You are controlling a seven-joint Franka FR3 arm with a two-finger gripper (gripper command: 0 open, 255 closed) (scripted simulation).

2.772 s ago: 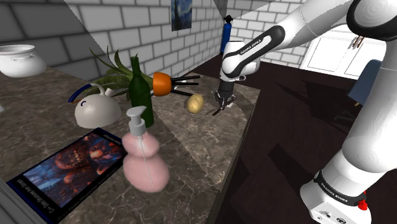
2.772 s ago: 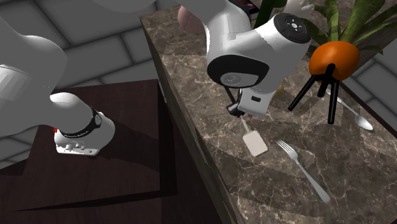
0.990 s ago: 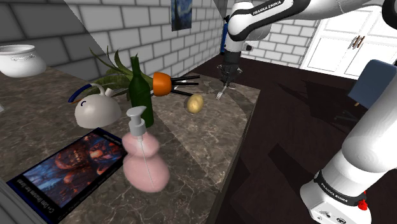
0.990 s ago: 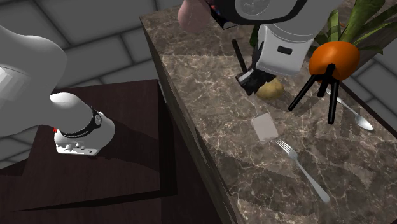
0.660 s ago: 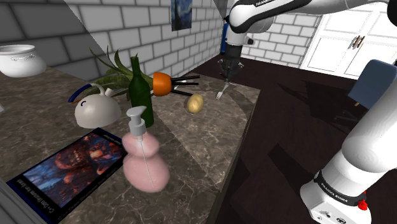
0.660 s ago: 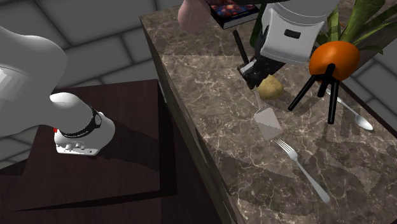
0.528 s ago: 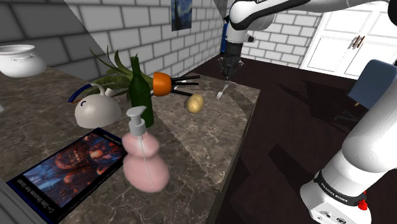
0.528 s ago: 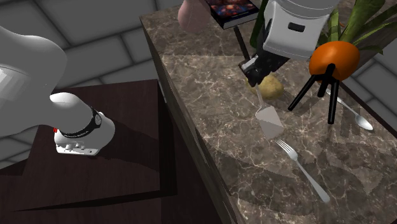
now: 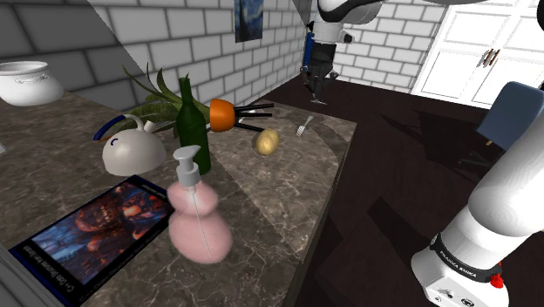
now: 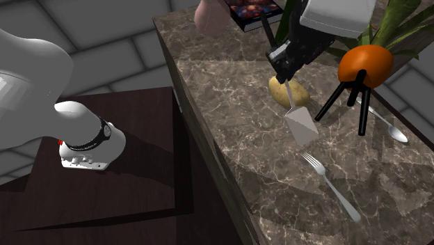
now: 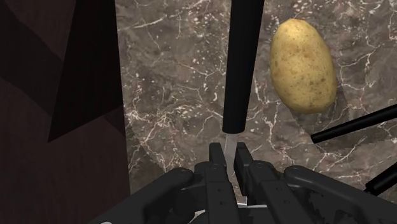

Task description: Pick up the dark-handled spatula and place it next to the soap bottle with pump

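My gripper is shut on the spatula, clasping the thin shaft just below its long black handle. In the second exterior view the gripper holds the spatula tilted in the air, its pale blade hanging low over the marble counter beside a potato. In the shoulder view the gripper is high above the counter's far end. The pink soap bottle with a grey pump stands near the counter's front, far from the gripper; its base shows in the second exterior view.
A potato, a fork and an orange ball on black legs lie below the gripper. A green bottle, white teapot and book crowd the soap bottle. A spoon lies near the plant.
The gripper has risen and drifted toward the potato with the spatula in it; the blade has come off the counter and now hangs in the air.
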